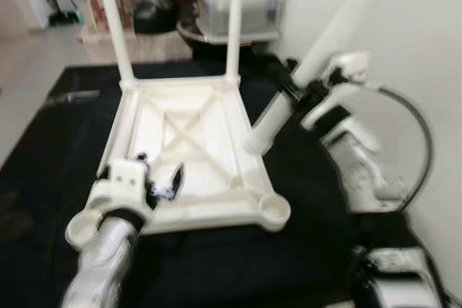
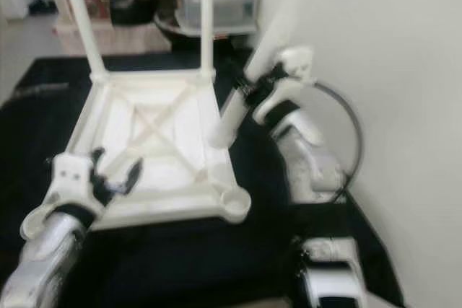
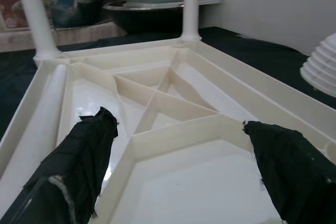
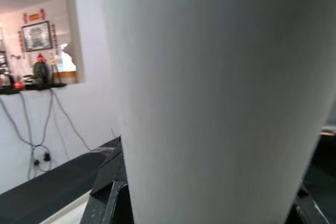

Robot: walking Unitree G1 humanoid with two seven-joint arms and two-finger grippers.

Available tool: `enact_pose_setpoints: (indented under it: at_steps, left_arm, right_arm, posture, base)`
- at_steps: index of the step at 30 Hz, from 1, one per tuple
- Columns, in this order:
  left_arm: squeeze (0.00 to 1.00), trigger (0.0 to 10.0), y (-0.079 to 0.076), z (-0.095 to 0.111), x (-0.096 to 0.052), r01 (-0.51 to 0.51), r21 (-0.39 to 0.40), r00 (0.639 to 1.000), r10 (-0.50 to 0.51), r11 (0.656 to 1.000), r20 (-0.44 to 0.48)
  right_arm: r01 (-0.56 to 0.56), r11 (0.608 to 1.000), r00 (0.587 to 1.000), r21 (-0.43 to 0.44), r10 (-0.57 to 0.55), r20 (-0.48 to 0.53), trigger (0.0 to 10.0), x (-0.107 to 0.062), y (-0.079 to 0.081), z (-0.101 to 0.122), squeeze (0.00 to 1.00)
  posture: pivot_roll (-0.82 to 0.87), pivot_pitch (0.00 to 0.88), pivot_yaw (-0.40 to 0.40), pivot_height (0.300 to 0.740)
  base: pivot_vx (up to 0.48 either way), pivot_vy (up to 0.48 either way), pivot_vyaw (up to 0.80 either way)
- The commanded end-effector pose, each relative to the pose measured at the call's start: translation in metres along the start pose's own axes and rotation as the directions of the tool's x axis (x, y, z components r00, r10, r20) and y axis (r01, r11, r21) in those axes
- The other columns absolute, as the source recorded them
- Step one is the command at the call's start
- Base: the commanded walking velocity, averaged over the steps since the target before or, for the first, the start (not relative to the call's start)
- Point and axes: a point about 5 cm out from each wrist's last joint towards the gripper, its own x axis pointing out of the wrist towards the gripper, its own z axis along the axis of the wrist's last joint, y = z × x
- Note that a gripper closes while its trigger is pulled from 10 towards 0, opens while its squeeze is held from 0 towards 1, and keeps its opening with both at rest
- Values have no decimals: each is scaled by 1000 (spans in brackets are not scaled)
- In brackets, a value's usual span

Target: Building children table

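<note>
A white plastic children's table (image 1: 216,200) lies upside down on a black mat. Two white legs (image 1: 114,27) (image 1: 234,19) stand up from its far corners. The near right socket (image 1: 273,209) and near left socket (image 1: 81,229) hold nothing. My right gripper (image 1: 292,90) is shut on a third leg (image 1: 339,30), held tilted, its ribbed lower end (image 1: 258,141) by the table's right rim. In the right wrist view this leg (image 4: 220,98) stands close. My left gripper (image 1: 160,171) hovers open over the ribbed underside (image 3: 157,103) near the front left, its fingers (image 3: 79,166) spread wide.
A white wall (image 1: 426,48) runs close along the right. Storage boxes (image 1: 238,5), a low shelf and a dark basin (image 3: 136,11) crowd the back beyond the mat. The black mat (image 1: 43,149) spreads left and in front of the table. A cable (image 1: 422,128) loops off my right arm.
</note>
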Motion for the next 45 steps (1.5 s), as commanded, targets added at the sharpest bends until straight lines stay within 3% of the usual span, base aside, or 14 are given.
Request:
enact_pose_setpoints:
  at_steps: [1, 4, 13, 17, 22, 29, 31, 45]
  left_arm:
    - [0, 10000, -3, -2, -1, 16, 2, 1000, -16, 1000, -6]
    - [0, 10000, -3, -2, -1, 20, 6, 1000, -20, 1000, -8]
    - [0, 10000, 1, -13, -10, 37, 36, 997, -35, 999, -67]
    - [0, 10000, 2, -15, -11, 25, 36, 997, -22, 999, -72]
    - [0, 10000, 0, -17, -12, 22, 34, 997, -20, 999, -78]
    - [0, 10000, 0, -18, -14, 21, 35, 996, -18, 999, -84]
    - [0, 10000, 2, -18, -14, 17, 38, 996, -13, 999, -86]
    - [0, 10000, -1, -19, -12, 22, 35, 996, -19, 999, -89]
  right_arm:
    - [29, 999, 1000, -14, -29, 9, 0, -6, -8, 2, 0]
    - [13, 1000, 1000, -16, -13, 3, 0, -6, -8, 3, 0]
    - [-178, 981, 981, -73, 171, -93, 0, -18, -15, 16, 0]
    - [-294, 955, 946, -41, 284, -158, 0, -25, -3, 9, 0]
    - [-354, 935, 916, -31, 340, -213, 0, -31, 7, -3, 0]
    - [-374, 928, 902, 3, 364, -230, 0, -35, 16, -13, 0]
    - [-379, 925, 889, 14, 369, -272, 0, -42, 19, -25, 0]
    - [-333, 943, 903, -10, 315, -292, 0, -48, 9, -25, 0]
  posture:
    - [73, 0, -33, 740]
    - [73, 0, -31, 740]
    - [61, 0, -29, 740]
    - [64, 0, -39, 740]
    - [63, 0, -42, 740]
    - [69, 0, -46, 740]
    - [68, 0, -45, 740]
    - [58, 0, -38, 740]
  base:
    - [0, 0, 0]
    - [0, 0, 0]
    - [0, 0, 0]
    - [0, 0, 0]
    - [0, 0, 0]
    - [0, 0, 0]
    - [0, 0, 0]
    - [0, 0, 0]
